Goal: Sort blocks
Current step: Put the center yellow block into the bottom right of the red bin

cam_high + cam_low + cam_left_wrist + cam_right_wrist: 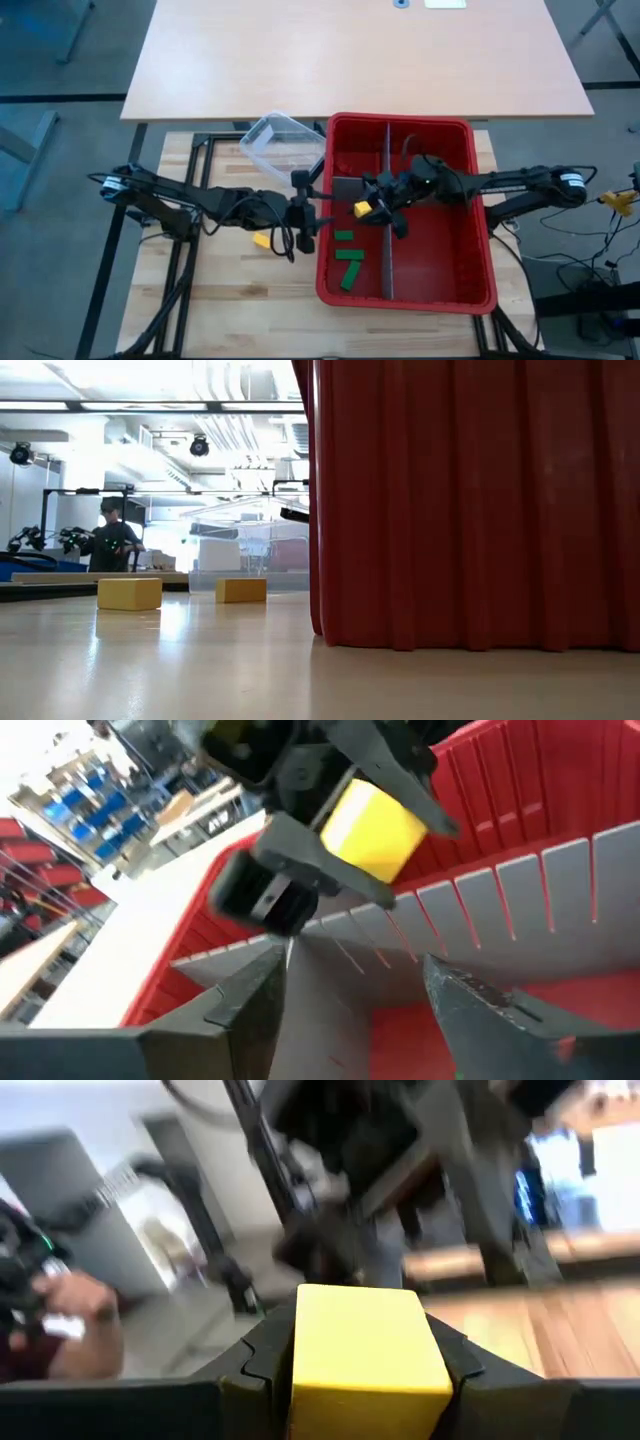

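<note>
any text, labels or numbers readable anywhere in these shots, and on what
None can be read.
The red bin, its grey dividers and the yellow block in the right gripper carry no print that shows.
The blue items on the background shelves in the left wrist view are too blurred to tell if they carry text.

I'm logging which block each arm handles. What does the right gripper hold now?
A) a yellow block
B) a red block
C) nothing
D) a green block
A: the right wrist view shows the right gripper closed on a yellow block sitting between its dark fingers, and the high view shows that block at its tip above the red bin.
</note>
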Tool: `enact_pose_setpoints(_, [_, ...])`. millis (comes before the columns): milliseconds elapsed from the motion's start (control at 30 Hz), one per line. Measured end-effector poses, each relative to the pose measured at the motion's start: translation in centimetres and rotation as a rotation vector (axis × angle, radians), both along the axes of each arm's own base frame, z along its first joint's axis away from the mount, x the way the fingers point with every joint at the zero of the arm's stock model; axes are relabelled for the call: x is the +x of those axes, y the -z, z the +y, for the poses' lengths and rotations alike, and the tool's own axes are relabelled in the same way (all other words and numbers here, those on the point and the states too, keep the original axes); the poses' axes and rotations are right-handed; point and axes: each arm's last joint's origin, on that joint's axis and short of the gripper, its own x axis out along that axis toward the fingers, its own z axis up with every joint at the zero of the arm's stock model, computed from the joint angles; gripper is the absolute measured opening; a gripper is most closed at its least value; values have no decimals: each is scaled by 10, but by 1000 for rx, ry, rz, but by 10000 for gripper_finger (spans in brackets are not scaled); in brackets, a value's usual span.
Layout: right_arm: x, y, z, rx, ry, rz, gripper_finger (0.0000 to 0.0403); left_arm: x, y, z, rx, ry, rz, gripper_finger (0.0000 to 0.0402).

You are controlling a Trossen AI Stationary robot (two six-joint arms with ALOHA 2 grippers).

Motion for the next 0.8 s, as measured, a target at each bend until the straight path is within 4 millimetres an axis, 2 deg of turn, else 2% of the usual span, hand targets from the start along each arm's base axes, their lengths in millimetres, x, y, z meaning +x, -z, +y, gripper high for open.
enact_pose_setpoints(167, [-34,5,5,-116,123,204,114,-8,6,0,-54,-21,79,185])
enact_pose_setpoints(367, [-79,-5,11,-162,280,282,114,-11,10,0,-88,-41,123,166])
enact_pose_setpoints(567, [-126,17,12,-190,534,622,114,-12,12,0,-115,-52,141,154])
enact_pose_setpoints(667, [-138,27,15,-144,572,721,120,-13,14,-1,-120,-52,147,148])
enact_pose_setpoints(800, [-139,39,18,-124,556,760,138,-14,19,-1,-116,-61,162,143])
